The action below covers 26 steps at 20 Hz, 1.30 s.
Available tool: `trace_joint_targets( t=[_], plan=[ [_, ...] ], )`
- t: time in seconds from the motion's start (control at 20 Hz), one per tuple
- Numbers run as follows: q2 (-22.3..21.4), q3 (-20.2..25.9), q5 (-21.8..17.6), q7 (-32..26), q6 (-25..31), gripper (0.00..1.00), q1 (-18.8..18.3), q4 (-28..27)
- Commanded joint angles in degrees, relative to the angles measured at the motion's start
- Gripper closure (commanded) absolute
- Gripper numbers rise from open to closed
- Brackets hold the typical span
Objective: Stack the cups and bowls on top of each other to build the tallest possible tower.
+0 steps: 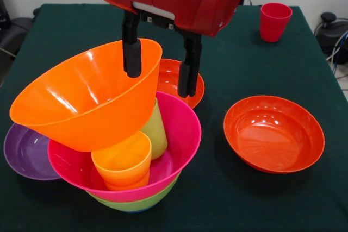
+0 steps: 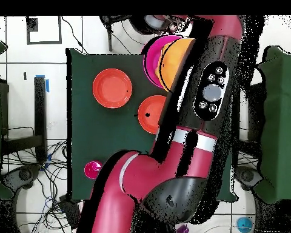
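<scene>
Nearest the camera sits the tower (image 1: pixel 128 188): a green bowl (image 1: pixel 136 204) lowest, a magenta bowl (image 1: pixel 182 134) nested in it, with a yellow-orange cup (image 1: pixel 122 161) and a green cup (image 1: pixel 155 129) standing inside. The gripper (image 1: pixel 161 63) is open at the orange bowl (image 1: pixel 87 101), one finger inside the far rim and one outside, with the bowl resting tilted on the cups above the magenta bowl's left side. Behind the magenta bowl lies a red-orange bowl (image 1: pixel 176 80); a second one (image 1: pixel 273 133) lies to its right, well apart. A purple bowl (image 1: pixel 27 153) pokes out at its left, and the red cup (image 1: pixel 274 21) stands far off at the back right. To do this step well, I judge the orange bowl should be levelled and centred on the two cups, since a tilted bowl could tip them or slide off.
</scene>
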Motion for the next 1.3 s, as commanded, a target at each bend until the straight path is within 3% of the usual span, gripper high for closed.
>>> trace_joint_targets(
  t=[0.05, 0.7, 1.3],
  plan=[
    [-1.7, 4.3, -3.2, -21.9, 2.0, 0.0, -0.5, 2.0],
    [0.8, 7.9, -5.8, -25.1, -2.7, 0.0, -1.6, 2.4],
    [-1.4, 13.1, -10.0, -28.5, -2.7, 0.0, -2.1, 5.4]
  ],
)
